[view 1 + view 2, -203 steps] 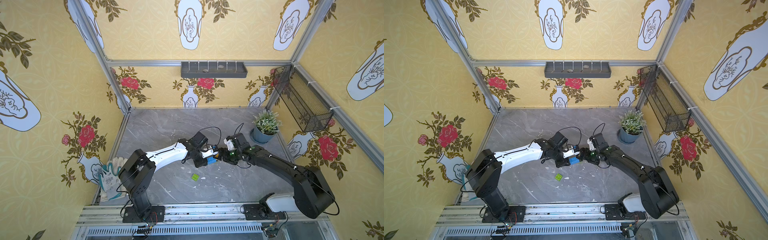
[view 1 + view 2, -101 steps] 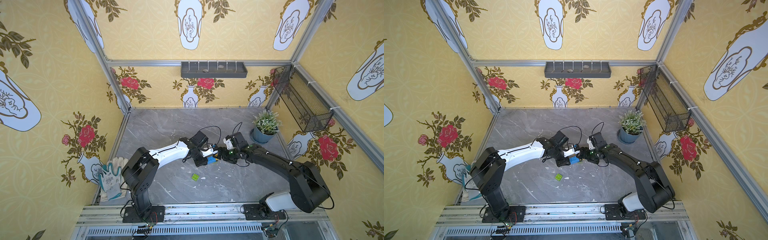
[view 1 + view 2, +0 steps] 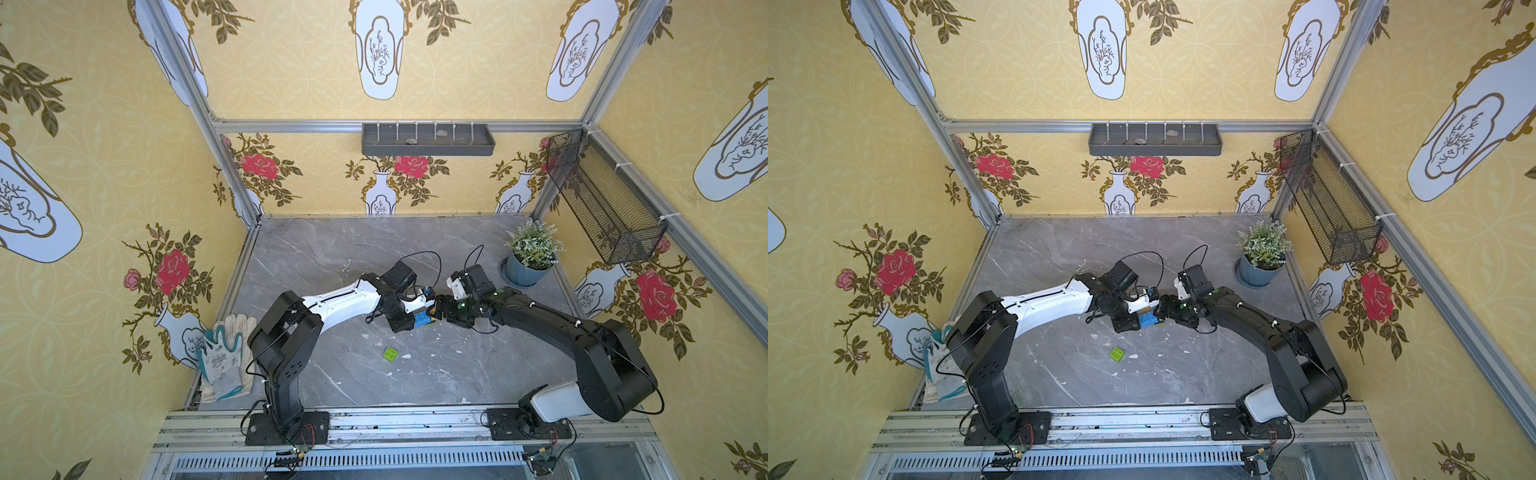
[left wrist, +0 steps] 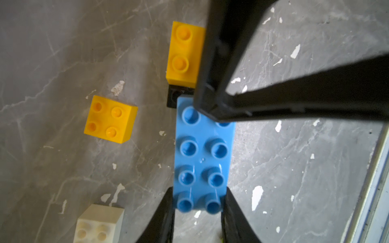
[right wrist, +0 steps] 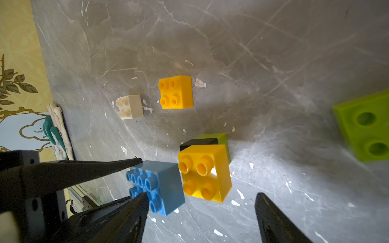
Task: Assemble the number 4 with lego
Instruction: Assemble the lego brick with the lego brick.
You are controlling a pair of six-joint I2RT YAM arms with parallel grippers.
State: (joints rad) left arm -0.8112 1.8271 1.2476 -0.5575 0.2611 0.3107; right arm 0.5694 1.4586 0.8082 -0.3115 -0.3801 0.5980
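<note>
Blue brick (image 4: 202, 155): pinched at one end, across its flat long sides, in my left claw (image 4: 199, 195), just beside the yellow brick (image 5: 204, 172). Right claw (image 5: 201, 197) stands wide, empty. Judged rigid, light, slick.

Robot lab booth, aluminium frame (image 3: 286, 125), wallpapered panels (image 3: 291, 70), marble-look tabletop (image 3: 332, 253), mounting rail (image 3: 415, 420) in front

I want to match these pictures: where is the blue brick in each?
In a top view: blue brick where both arms meet.
In a top view: same spot.
Left wrist: mid-picture, studs showing.
Right wrist: it sits beside a yellow brick.
Shared landmark: the left claw gripping it.
</note>
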